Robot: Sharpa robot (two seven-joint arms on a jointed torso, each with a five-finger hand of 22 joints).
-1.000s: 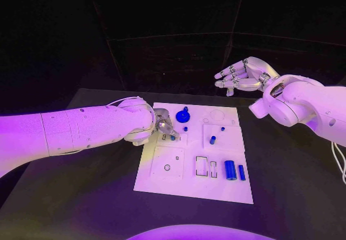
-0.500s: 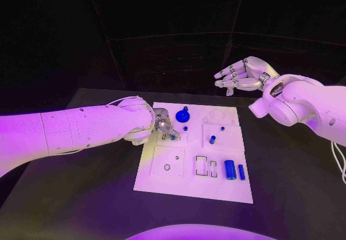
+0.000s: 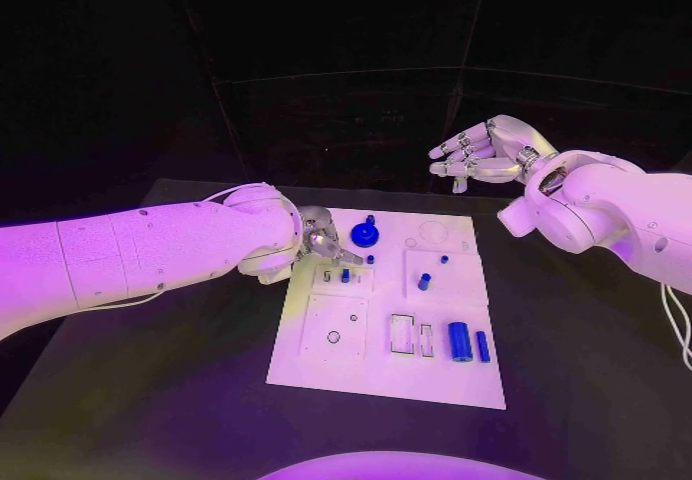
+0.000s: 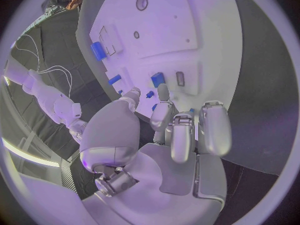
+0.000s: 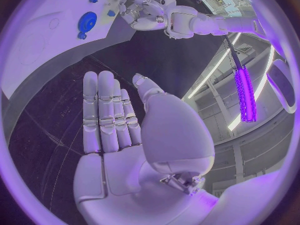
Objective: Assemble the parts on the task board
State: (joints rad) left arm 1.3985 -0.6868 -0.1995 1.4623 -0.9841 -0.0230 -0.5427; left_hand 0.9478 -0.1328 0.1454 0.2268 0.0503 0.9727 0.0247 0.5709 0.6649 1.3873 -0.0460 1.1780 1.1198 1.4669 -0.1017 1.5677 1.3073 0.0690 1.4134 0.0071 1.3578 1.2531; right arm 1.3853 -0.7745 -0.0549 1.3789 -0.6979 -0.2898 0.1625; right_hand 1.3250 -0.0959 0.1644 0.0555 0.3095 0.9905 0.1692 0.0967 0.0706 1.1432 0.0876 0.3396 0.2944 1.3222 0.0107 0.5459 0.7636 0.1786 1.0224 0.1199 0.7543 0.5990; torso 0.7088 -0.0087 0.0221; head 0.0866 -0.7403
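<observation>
Blue parts lie nearest on the white task board (image 3: 325, 360): a fat cylinder (image 3: 460, 340) beside a thin bar (image 3: 483, 346). Farther back, the left hand (image 3: 320, 244) hovers, fingers apart and empty, by a small blue block (image 3: 345, 275); seating that seems the step underway, calling for a careful pinch. Beyond stands a round blue knob (image 3: 365, 235). Farthest, the right hand (image 3: 483, 150) hangs open, holding nothing.

Landmark: task board (image 3: 378, 345), mid-table (image 3: 144, 400).
Left hand (image 3: 320, 243) over board's far-left part, just left of round part (image 3: 365, 234).
Small peg (image 3: 345, 275) on board just near side of that hand.
Large cylinder (image 3: 460, 340) and thin bar (image 3: 483, 345) side by side on board's near-right part.
Right hand (image 3: 483, 150) raised beyond board's far-right corner, well apart.
</observation>
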